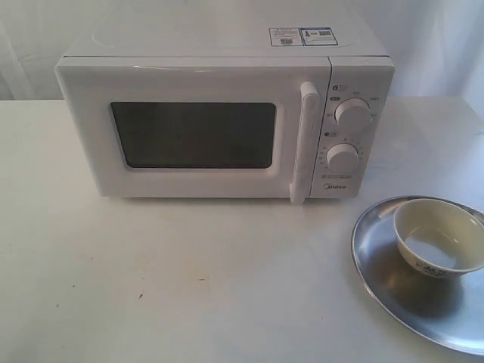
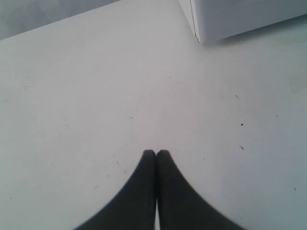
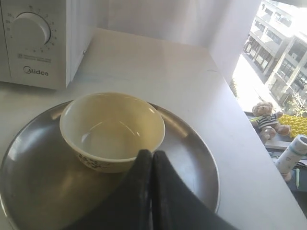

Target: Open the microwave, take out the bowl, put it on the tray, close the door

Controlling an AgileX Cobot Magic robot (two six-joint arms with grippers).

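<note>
Bowl and tray lie directly ahead of the right tool, whose two dark fingers are pressed flat against each other with nothing between them. The tips sit at the bowl's near outer wall, by its dark floral band; whether they touch it cannot be told. The bowl stands upright and empty on the tray, toward the tray's far half as seen from this tool, and the bare brushed metal spreads around it on every side. Beyond the bowl from the tool stands the microwave, the corner with its control panel nearest, resting on the white desk just past the tray's rim. Off the desk's far edge, to one side of this tool, a teddy bear and a white bottle sit lower down, with buildings in bright daylight behind them. The left tool is likewise closed and empty, its fingers meeting along their whole length above bare desk. Ahead of it and well apart is a lower corner of the microwave. In the exterior view neither tool shows. There the door is shut flush with the front, its dark window facing out and its long handle standing vertical beside the two round knobs, while stickers lie on the oven's top.
</note>
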